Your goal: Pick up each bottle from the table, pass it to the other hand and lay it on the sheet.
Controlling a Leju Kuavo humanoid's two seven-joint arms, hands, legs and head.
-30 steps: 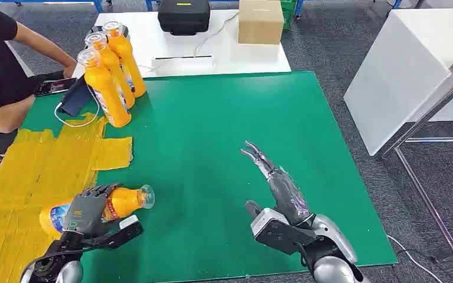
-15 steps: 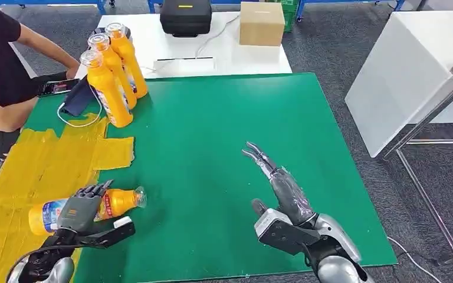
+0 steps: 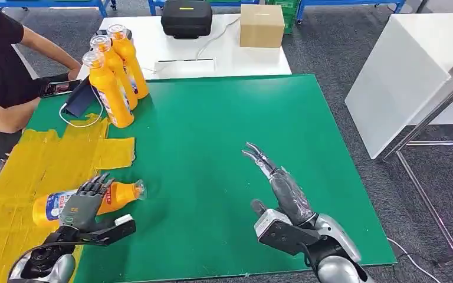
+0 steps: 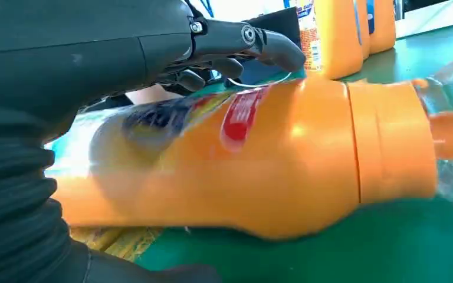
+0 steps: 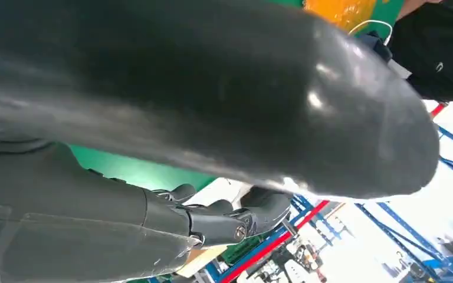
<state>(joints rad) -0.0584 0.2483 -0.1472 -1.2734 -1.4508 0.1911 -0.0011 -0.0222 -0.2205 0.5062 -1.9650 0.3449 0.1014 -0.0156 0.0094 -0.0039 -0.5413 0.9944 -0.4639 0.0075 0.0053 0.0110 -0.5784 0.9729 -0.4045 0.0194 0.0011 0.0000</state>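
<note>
An orange bottle (image 3: 120,194) lies on its side at the near left, its base over the yellow sheet (image 3: 29,168) and its neck over the green mat (image 3: 212,124). My left hand (image 3: 82,204) arches over the bottle with its fingers (image 4: 271,48) lifted and spread, a gap showing above the bottle (image 4: 283,159). Three more orange bottles (image 3: 110,91) stand upright at the far left of the mat. My right hand (image 3: 280,186) hovers over the near right of the mat, fingers straight and apart, holding nothing; up close, the right hand (image 5: 171,100) is a dark blur.
A person (image 3: 0,65) sits at the far left beside a phone (image 3: 56,88) and a dark pouch with a white cable (image 3: 79,100). A black case (image 3: 186,17) and cardboard box (image 3: 261,25) sit on the white table behind. Another white table (image 3: 401,71) stands right.
My left hand carried the bottle leftward onto the sheet's edge, then its fingers lifted off and spread. The right hand stayed still.
</note>
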